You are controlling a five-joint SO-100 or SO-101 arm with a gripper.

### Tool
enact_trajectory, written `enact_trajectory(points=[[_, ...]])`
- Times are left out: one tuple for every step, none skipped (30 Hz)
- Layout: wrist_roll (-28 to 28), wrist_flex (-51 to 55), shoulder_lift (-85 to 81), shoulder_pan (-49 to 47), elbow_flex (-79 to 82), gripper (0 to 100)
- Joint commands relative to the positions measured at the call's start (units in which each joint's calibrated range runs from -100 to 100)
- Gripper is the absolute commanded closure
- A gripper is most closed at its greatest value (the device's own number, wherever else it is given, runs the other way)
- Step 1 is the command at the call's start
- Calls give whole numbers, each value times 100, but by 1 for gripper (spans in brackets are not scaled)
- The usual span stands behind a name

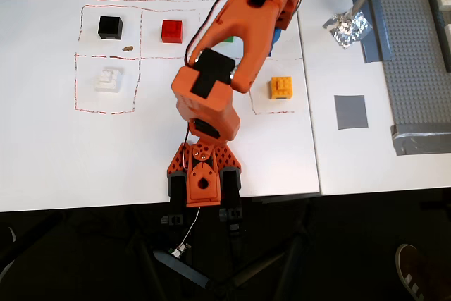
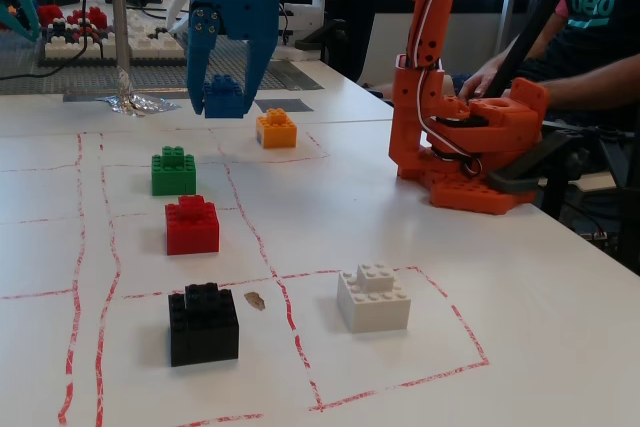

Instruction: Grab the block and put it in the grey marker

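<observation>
The blue two-fingered pincer (image 2: 226, 82) is clamped on the small bright blue toy block (image 2: 225, 96), its fingers running down either side of the brick. In the fixed view the block appears to hang clear of the white desk (image 2: 330, 217), though the low angle leaves that a little uncertain. In the overhead view the orange arm (image 1: 232, 47) covers the pincer, and only a sliver of blue shows at its right edge.

Just beside the held block in the fixed view, to its right and nearer the camera, sits the orange-yellow studded brick (image 2: 276, 128) inside a red-outlined square. Nearer still, a green studded brick (image 2: 174, 171) and a red studded brick (image 2: 191, 225) stand one behind the other, then a black studded brick (image 2: 203, 323) and a white studded brick (image 2: 373, 297) in the front row of red-lined cells. A small brown speck (image 2: 254, 300) lies between the black and white bricks.

The flat mid-grey square marker (image 1: 350, 112) lies bare on the desk, well apart from the block, to the right of the orange-yellow brick (image 1: 281, 88) in the overhead view. Beyond it are a crumpled piece of silver foil (image 1: 347, 29) at the foot of a metal rod and a large studded grey baseplate (image 1: 416, 54). The arm's orange base (image 2: 470, 147) stands at the desk edge.
</observation>
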Motion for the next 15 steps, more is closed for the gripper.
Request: enact_trajectory(points=[[469, 102, -889, 652, -677, 100], [620, 102, -915, 828, -750, 100], [757, 94, -932, 996, -831, 100], [904, 94, -941, 1172, -922, 100], [1060, 94, -949, 1349, -1004, 100], [1201, 86, -924, 1534, -1094, 100], [1328, 70, -881, 1702, -1176, 100], [1451, 45, -829, 1878, -1258, 100], [1548, 13, -760, 2037, -1348, 100], [1631, -20, -665, 2204, -1475, 100], [1714, -28, -570, 2346, -1620, 100], [1807, -28, -476, 2496, -1765, 100], [1885, -28, -355, 2637, -1919, 100], [1954, -28, -234, 2787, -2074, 100], [2022, -36, -114, 2937, -2219, 100]])
